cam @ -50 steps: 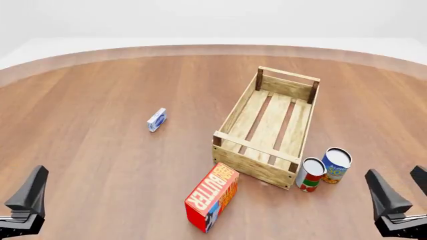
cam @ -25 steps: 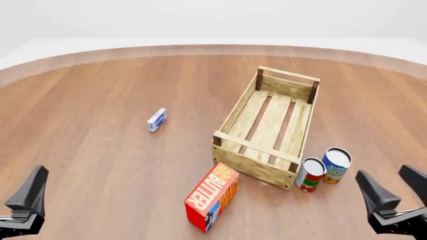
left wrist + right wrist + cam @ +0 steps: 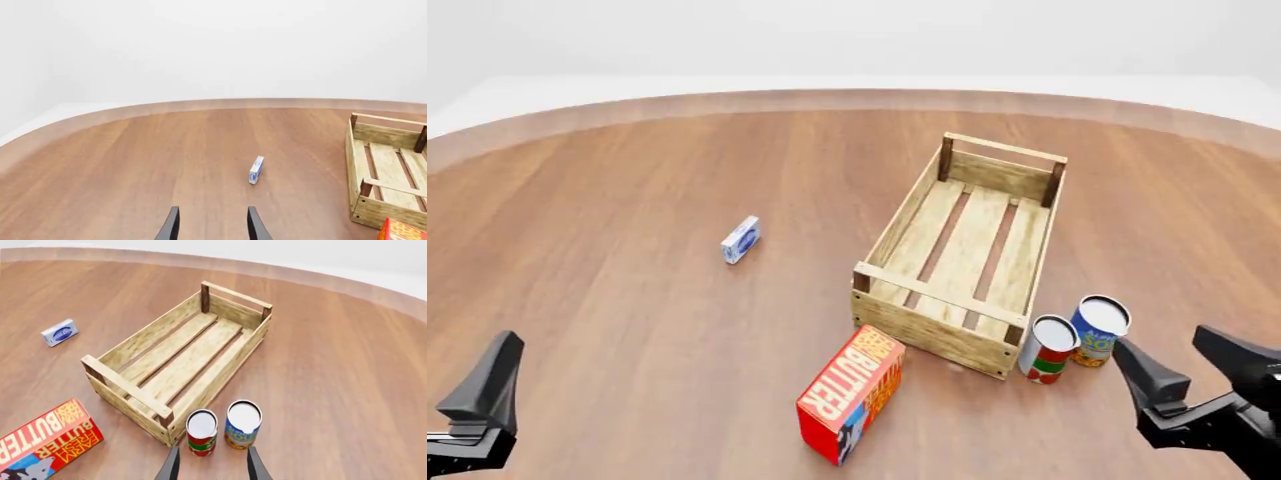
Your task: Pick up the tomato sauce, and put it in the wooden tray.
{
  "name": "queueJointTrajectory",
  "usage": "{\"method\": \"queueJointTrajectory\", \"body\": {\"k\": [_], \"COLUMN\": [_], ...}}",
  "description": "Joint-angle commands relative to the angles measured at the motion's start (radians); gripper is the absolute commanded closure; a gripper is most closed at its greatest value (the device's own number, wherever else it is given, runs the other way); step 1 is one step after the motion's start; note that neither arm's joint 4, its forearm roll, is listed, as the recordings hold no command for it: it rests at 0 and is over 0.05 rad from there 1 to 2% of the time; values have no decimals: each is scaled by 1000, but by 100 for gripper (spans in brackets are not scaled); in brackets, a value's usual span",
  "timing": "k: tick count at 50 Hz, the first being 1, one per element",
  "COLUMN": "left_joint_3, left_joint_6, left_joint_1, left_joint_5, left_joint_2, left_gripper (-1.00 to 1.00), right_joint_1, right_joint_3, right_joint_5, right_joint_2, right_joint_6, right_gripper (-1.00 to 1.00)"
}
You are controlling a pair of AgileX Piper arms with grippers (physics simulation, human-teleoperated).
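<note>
- Sauce (image 3: pixel 1048 349) stands upright on the table (image 3: pixel 627 300), just off the near right corner of the tray (image 3: pixel 964 252), with a blue can (image 3: pixel 1098 331) touching or nearly touching it on the side away from the tray.
- The right gripper (image 3: pixel 1185 372) is much the nearer one: in the front view it hangs low to the right of both cans, fingers spread with nothing between them.
- From that gripper the sauce lies ahead and a little to the left; in the right wrist view the sauce (image 3: pixel 201 432) sits just beyond the fingertips, towards the left finger, and the blue can (image 3: pixel 243 424) towards the other (so a slight shift left looks needed).
- Its long axis is vertical, lid up.
- The left gripper (image 3: pixel 481 395) sits far across the table, also spread and empty.
- The tray holds nothing; a butter box (image 3: pixel 851 393) lies near its front.
</note>
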Motion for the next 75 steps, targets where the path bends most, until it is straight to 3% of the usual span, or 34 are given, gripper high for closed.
{"method": "queueJointTrajectory", "body": {"k": [1,49,75], "left_joint_3": [0,0,0], "left_joint_6": [0,0,0], "left_joint_1": [0,0,0], "left_joint_5": [0,0,0], "left_joint_2": [0,0,0], "left_gripper": [-100,-100,-100], "right_joint_1": [16,31,32], "right_joint_3": [-16,5,0], "right_joint_5": [-44,-374,-466], "right_joint_2": [114,528,647], "right_joint_6": [4,25,28], "right_gripper": [-100,-100,-100]}}
